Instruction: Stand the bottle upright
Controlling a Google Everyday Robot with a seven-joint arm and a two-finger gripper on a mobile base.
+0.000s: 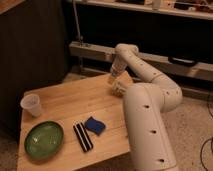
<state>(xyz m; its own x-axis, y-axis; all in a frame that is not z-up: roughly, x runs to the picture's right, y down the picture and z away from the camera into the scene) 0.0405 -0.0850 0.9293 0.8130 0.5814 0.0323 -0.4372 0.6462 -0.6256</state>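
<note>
Grasp step at the far right edge of the table point(65, 102)
The gripper point(115, 83) hangs over a pale shape, seemingly the bottle point(119, 90); whether it grips cannot be told. Next likely calls for tipping it cap-up. Its long axis and heading are unclear.

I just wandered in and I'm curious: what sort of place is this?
Probably a lab or workshop set up for robot trials: a wooden table holds a cup and a green plate like props, a cluttered shelf runs behind, and the pincer of a white arm hangs at the table's far edge.
</note>
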